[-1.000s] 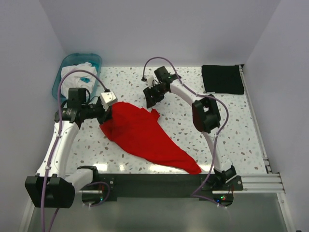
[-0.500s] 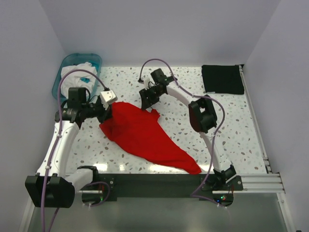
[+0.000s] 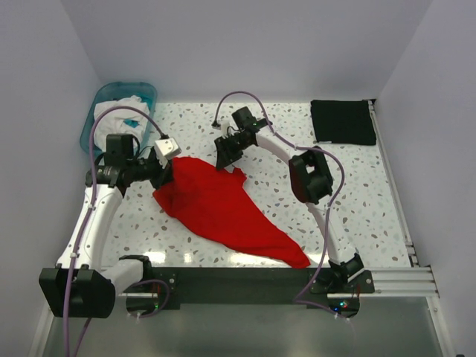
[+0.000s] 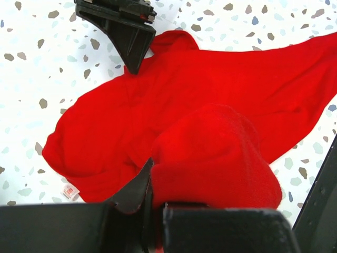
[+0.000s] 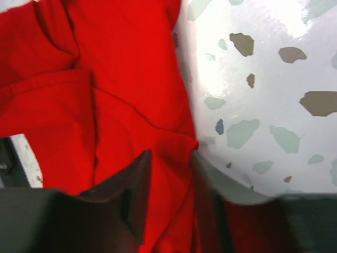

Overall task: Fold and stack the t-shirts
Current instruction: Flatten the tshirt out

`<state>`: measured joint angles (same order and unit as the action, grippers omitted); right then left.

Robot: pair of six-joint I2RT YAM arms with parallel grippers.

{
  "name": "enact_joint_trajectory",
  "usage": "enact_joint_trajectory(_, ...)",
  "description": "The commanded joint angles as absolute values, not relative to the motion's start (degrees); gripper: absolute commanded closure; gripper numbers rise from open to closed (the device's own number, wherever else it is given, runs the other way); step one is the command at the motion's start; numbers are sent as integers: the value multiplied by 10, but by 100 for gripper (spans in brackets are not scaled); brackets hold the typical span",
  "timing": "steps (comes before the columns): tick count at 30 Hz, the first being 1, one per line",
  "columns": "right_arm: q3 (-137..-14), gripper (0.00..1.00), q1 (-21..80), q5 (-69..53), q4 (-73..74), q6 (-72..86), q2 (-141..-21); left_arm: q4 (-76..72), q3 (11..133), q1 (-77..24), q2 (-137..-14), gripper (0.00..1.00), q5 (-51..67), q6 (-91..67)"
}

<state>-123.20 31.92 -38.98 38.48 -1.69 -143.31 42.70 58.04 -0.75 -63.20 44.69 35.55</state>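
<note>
A plain red t-shirt [image 3: 216,201] and a black t-shirt [image 3: 342,122] contrast with the teal basin [image 3: 94,102] and white, grey-speckled table [image 3: 357,193].

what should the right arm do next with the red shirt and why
Probably close the right end effector on the red t-shirt: its fingers straddle a fold at the shirt's far edge with a gap showing, while the left end effector is shut on a bunch of cloth.
</note>
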Motion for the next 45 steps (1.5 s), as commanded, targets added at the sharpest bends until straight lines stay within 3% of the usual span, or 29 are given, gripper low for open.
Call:
enact_joint_trajectory(1, -1253, 64, 322, -440, 362, -4, -1432, 403, 597, -4, -635, 100, 454, 348)
enact_joint_trajectory(6, -1248, 78, 322, -446, 366, -4, -1422, 401, 595, -4, -635, 100, 455, 348)
enact_joint_trajectory(10, -1241, 100, 321, -447, 373, -11, -1409, 396, 597, -4, -635, 100, 449, 344)
enact_joint_trajectory(25, -1144, 100, 208, -459, 381, -27, -1175, 271, 650, 15, -663, 100, 353, 164)
enact_joint_trajectory(36, -958, 100, 28, -363, 380, -42, -820, 264, 676, 19, -547, 100, 215, 56)
enact_joint_trajectory(41, -975, 100, 13, -282, 321, -28, -770, 216, 700, 18, -569, 100, 220, 38)
enact_joint_trajectory(45, -992, 100, 13, -205, 229, -18, -807, 61, 721, 19, -652, 100, 235, 44)
